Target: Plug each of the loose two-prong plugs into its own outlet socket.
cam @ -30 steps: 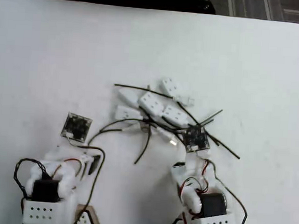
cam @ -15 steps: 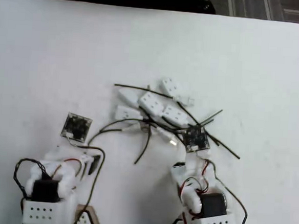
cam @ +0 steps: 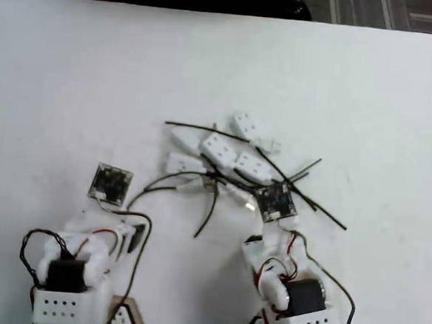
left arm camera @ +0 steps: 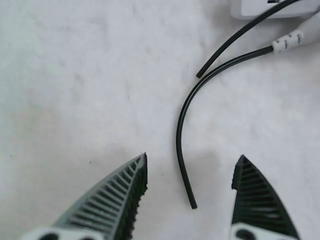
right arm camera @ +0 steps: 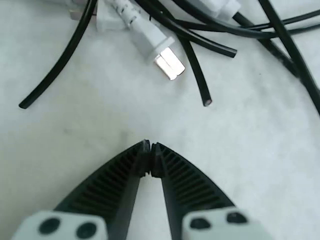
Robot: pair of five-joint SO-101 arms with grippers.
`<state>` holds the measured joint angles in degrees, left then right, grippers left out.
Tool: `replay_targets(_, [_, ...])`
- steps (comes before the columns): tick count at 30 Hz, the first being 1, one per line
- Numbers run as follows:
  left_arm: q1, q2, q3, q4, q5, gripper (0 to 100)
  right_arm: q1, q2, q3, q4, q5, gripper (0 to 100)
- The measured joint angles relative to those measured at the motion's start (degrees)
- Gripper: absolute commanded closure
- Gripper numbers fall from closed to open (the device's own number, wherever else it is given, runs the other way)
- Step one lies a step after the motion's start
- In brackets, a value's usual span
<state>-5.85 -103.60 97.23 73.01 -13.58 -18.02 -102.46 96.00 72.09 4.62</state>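
Observation:
Several white outlet sockets (cam: pixel 218 149) lie in a heap at the table's middle, tangled with black cables (cam: pixel 211 206) and white two-prong plugs. In the right wrist view, one white plug (right arm camera: pixel 145 37) lies with its metal prongs (right arm camera: pixel 169 65) pointing at my right gripper (right arm camera: pixel 150 148), which is shut and empty a short way off. My left gripper (left arm camera: pixel 191 162) is open just above the table. A loose black cable end (left arm camera: pixel 181 150) lies between its fingers, untouched. A socket corner (left arm camera: pixel 270 7) shows farther off.
Both arms sit at the near table edge, the left arm (cam: pixel 72 263) and the right arm (cam: pixel 292 286). Cut black cable ends (right arm camera: pixel 205 100) lie scattered around the plug. White tabletop (cam: pixel 354 90) stretches wide to the far side.
The right arm has shifted slightly to the left, toward the plug. The left arm and the heap have not moved.

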Motion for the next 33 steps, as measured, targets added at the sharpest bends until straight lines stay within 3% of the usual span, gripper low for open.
replay_targets(10, [0.0,0.0,0.0,0.0,0.0,72,-0.1,-0.1,-5.8,-8.0,-0.9,97.8])
replay_targets(16, [0.0,0.0,0.0,0.0,0.0,72,-0.1,-0.1,-14.6,-11.1,3.1,97.5])
replay_targets(21, [0.0,0.0,0.0,0.0,0.0,74,-1.2,0.5,-20.1,-12.0,10.3,88.2])
replay_targets(27, [0.0,0.0,0.0,0.0,0.0,96,-3.8,13.4,-27.6,-12.0,10.5,91.4])
replay_targets(33, [0.0,0.0,0.0,-0.4,0.0,97,-4.5,37.5,-40.6,-12.0,10.0,91.5])
